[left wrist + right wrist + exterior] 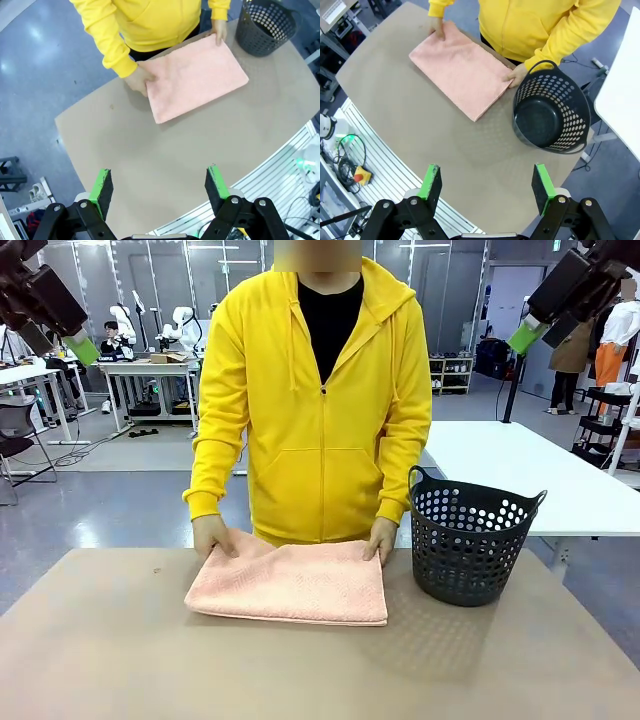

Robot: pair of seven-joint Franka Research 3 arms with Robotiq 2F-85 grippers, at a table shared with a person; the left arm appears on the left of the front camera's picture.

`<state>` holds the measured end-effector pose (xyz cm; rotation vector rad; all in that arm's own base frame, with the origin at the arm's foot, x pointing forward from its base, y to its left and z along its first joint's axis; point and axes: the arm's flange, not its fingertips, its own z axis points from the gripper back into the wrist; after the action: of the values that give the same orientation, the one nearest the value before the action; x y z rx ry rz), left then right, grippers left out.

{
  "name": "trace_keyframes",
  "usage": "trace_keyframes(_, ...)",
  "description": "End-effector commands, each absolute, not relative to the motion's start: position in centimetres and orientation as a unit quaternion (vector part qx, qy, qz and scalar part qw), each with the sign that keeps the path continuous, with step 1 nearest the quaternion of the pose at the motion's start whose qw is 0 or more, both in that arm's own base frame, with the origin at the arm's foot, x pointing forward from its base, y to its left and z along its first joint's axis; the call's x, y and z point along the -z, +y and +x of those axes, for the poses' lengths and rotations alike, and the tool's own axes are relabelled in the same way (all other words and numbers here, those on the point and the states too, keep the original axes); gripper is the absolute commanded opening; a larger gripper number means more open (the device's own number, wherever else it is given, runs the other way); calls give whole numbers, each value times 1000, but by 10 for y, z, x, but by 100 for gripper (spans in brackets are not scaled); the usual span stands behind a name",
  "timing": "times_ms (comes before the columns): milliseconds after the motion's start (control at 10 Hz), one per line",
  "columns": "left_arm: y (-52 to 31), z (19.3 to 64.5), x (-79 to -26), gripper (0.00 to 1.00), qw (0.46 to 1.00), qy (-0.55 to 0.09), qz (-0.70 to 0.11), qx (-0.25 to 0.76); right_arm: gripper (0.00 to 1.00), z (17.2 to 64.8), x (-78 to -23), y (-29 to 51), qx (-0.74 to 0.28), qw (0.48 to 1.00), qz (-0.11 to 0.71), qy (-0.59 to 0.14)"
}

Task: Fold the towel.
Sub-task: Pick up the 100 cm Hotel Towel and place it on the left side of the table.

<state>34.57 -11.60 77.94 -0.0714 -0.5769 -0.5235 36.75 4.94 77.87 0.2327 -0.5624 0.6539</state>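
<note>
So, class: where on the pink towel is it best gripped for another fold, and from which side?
Probably a near corner of the towel, approached from the robot's side: it lies flat, and the person's hands hold its far corners.

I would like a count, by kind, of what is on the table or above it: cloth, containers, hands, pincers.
Salmon-pink towel: 1
Black perforated basket: 1
Person's hands, on the towel: 2
Open pincers above the table: 2 (left pincer, right pincer)
Total: 6
</note>
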Motion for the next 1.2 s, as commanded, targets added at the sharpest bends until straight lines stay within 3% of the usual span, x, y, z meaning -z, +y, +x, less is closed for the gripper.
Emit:
trace_keyframes(0,-115,345,-784,94,924,-275,-36,263,91,368,-781,48,-314,904,113,-266)
trace_keyframes(1100,-115,345,-784,94,924,-275,-36,263,91,368,-781,48,-314,904,113,-266)
